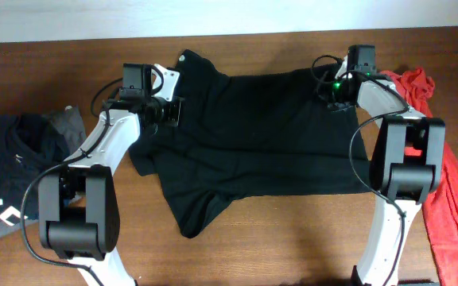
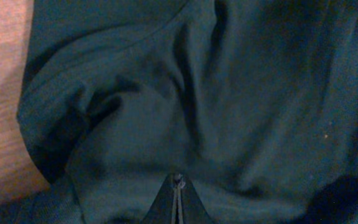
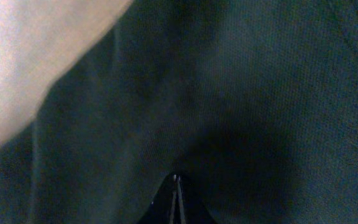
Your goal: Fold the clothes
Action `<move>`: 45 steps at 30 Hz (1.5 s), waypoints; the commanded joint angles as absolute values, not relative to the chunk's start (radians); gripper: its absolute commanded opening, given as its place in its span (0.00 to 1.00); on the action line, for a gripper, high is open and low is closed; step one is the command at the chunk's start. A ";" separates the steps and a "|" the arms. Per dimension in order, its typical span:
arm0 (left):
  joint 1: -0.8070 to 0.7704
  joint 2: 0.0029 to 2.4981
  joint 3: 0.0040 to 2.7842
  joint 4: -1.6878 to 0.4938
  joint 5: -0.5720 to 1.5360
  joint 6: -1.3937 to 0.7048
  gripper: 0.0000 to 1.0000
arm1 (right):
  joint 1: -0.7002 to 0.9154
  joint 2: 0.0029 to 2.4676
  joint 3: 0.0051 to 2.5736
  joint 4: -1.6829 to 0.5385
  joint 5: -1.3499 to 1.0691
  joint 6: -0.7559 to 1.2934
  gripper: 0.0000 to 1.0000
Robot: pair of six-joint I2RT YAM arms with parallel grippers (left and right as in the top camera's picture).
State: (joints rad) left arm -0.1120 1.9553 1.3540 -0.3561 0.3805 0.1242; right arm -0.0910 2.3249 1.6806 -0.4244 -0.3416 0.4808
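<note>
- The black garment [image 1: 253, 135] lies spread across the middle of the wooden table [image 1: 293, 238], between the two arms. It is plain black cloth, rumpled, with one lobe trailing toward the near edge at lower left.
- In the left wrist view the fabric looks dark with a soft sheen. Broad folds and a curved seam run toward the fingers, and bare table shows at the left edge.
- The left gripper [image 1: 173, 111] sits at the garment's far left corner. Its fingertips [image 2: 169, 202] are pressed together with only a hairline between them, and the cloth gathers into them, so it appears pinched.
- The right gripper [image 1: 336, 95] sits at the garment's far right corner. In its wrist view the jaws are closed to a thin slit against the cloth. Whether any fabric is caught between them cannot be told.
- A navy garment [image 1: 10, 167] lies at the table's left edge. It carries large white lettering that is only partly visible and not legible as a word.
- A grey garment [image 1: 70, 123] lies just beside the navy one.
- A red garment [image 1: 452, 199] lies along the right edge, behind the right arm.
</note>
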 commanded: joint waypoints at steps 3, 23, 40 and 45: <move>-0.139 1.978 1.373 -0.311 0.377 0.145 0.00 | -0.086 2.450 1.662 -0.396 -0.306 0.503 0.04; -0.181 2.211 1.375 -0.099 0.195 0.144 0.00 | -0.102 2.110 1.905 -0.723 -0.572 0.187 0.04; -0.106 2.572 1.892 -0.239 0.171 0.137 0.00 | -0.016 2.033 1.905 -0.983 -0.429 0.108 0.04; -0.097 2.572 2.051 -0.360 0.171 0.137 0.00 | -0.012 2.035 1.904 -0.991 -0.382 0.118 0.04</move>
